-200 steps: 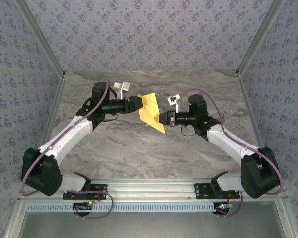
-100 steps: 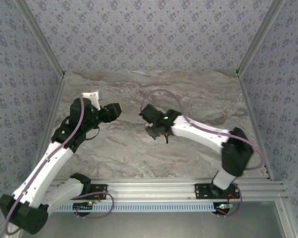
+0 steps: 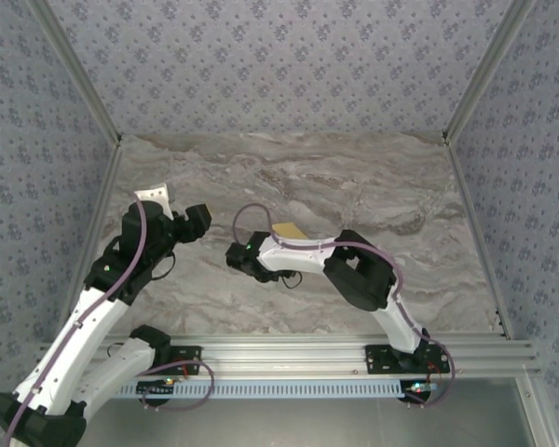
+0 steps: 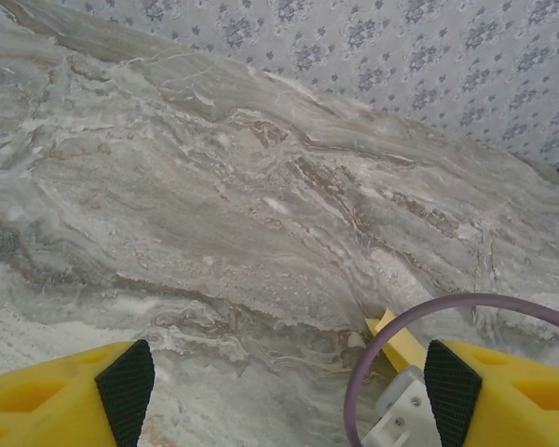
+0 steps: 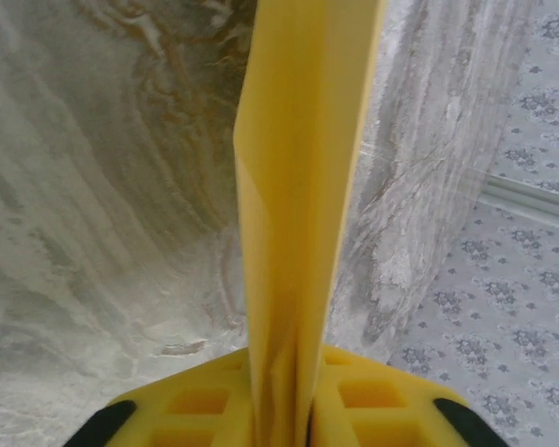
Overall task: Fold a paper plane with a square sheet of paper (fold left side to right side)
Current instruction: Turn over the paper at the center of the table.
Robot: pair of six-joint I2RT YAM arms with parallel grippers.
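Top view: the L arm (image 3: pixel 112 279) is bent up the left side of the table (image 3: pixel 373 177). The L gripper (image 3: pixel 198 219) points in toward the middle, carries nothing and sits well apart from the paper. The R arm (image 3: pixel 293 253) is slung right across to the left, forearm low, wrist tucked near mid-table. Only a yellow corner of the paper plane (image 3: pixel 284 230) pokes out behind that forearm.

Left wrist view: jaws wide, black pads (image 4: pixel 126 386) at either side w/ bare marble between. A sliver of yellow paper (image 4: pixel 399 337) shows low right, beside a purple cable (image 4: pixel 419 312) of the other arm.

Right wrist view: the R gripper (image 5: pixel 281 400) is clamped on the paper, which runs out edge-on from between the yellow fingers (image 5: pixel 373 410) as a narrow, layered strip. It's up off the marble. Can't tell if the far tip touches anything.

My read is that the folding's prob. far along, since it's a slim dart shape and not a flat square. This looks like a carry or reposition, w/ R doing all the holding.

The next move prob. needs R to bring the strip down flat, or within reach of L. L would then close on the free edge, gently and square to it, since paper this thin will buckle.
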